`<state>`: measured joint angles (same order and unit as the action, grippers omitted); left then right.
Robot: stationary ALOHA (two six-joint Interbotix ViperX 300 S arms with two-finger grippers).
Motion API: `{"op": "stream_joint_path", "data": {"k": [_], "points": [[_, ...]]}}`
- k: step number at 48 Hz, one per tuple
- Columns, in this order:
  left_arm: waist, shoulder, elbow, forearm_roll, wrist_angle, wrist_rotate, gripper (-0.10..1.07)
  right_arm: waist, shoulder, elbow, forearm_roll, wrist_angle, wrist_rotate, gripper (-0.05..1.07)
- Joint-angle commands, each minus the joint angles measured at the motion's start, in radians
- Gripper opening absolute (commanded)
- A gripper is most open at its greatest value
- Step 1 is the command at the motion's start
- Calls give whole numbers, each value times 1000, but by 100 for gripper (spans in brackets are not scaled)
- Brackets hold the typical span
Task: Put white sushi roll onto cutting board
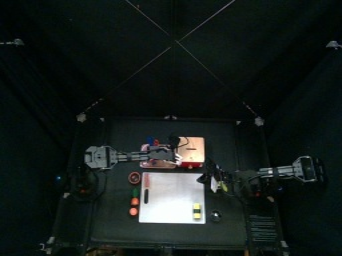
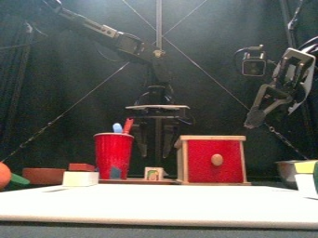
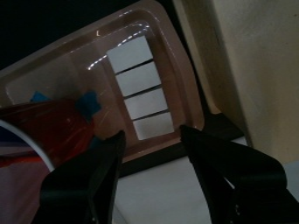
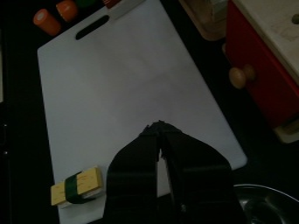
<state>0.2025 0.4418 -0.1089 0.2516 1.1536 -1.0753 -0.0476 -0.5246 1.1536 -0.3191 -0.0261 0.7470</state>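
Note:
The white cutting board (image 4: 128, 87) lies flat, its handle slot toward the red-orange pieces. It is also the pale rectangle (image 1: 174, 197) in the top view. A row of four whitish blocks, the white sushi roll (image 2: 152, 173), sits on the pinkish tray between the red cup (image 2: 113, 153) and the red box (image 2: 211, 160). My left gripper (image 3: 152, 136) hangs open over that tray (image 3: 105, 52), close to the cup, with nothing between its jaws. My right gripper (image 4: 156, 131) is shut and empty above the board's far right corner.
A yellow-green piece (image 4: 76, 185) lies at the board's edge near my right gripper. Red-orange round pieces (image 4: 47, 16) sit beyond the board's handle end. The red box with its wooden knob (image 4: 239, 77) stands beside the board. A metal bowl (image 2: 298, 167) is at the right.

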Motion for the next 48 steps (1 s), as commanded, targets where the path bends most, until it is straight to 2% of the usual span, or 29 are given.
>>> {"op": "stream_joint_path", "data": {"k": [1, 19, 33, 48], "points": [[5, -23, 2, 2, -14, -3, 88, 5, -5, -9, 2, -2, 2, 18], [8, -31, 49, 2, -80, -25, 87, 8, -5, -8, 2, -3, 3, 18], [15, -31, 72, 2, -94, -28, 87, 15, -5, -6, 20, -3, 2, 18], [26, -31, 114, -34, -166, -25, 87, 15, -5, -6, 20, -3, 2, 18]]}}
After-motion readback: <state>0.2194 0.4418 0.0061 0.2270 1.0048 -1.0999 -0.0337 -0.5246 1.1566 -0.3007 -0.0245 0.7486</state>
